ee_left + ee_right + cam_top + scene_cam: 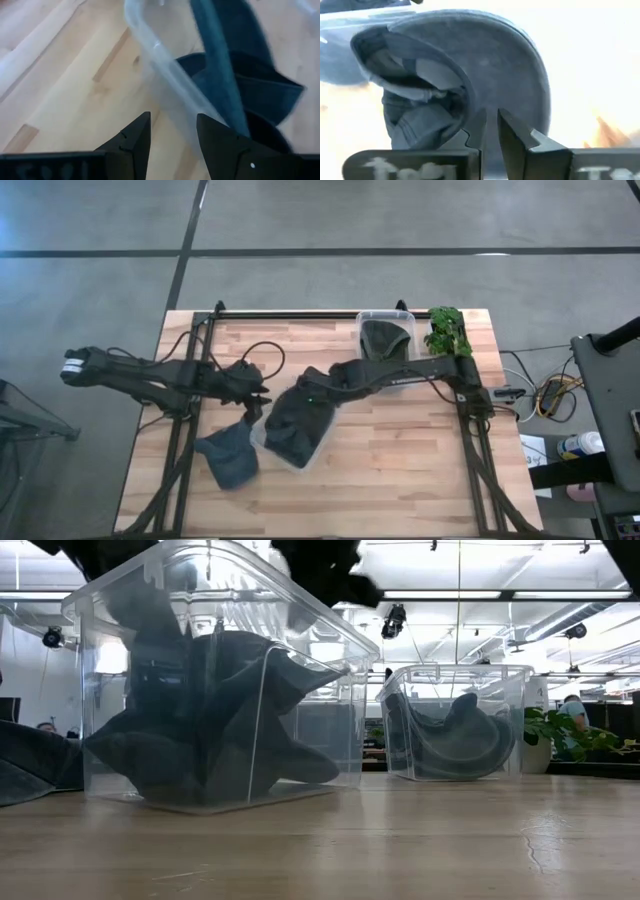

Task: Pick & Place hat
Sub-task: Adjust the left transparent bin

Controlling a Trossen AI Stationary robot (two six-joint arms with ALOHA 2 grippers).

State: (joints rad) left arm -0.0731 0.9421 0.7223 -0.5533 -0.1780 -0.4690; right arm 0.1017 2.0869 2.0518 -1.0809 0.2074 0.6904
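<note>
A dark blue-grey hat point(295, 428) lies bunched in a clear plastic bin point(257, 437) at the table's middle; the low view shows the hat point(200, 710) filling the bin point(110, 660). My right gripper point(303, 392) is above it, shut on the hat point(510, 60). My left gripper point(258, 398) is open at the bin's left rim point(165, 70); whether it touches the rim I cannot tell. A second bluish hat point(228, 460) lies flat on the table beside the bin, toward the near edge. My right gripper point(490, 132) pinches the hat's curved brim at its edge point(479, 112) between the two fingers, coming from above and slanting down. The hat's body rests inside the bin, and one flap point(320, 670) rises toward the bin's rim.
A second clear bin point(385, 315) stands at the far edge with a dark hat point(385, 340) in it, also in the low view point(455, 745). A green plant point(447, 330) stands to its right. Bare wood lies at the near right point(400, 470).
</note>
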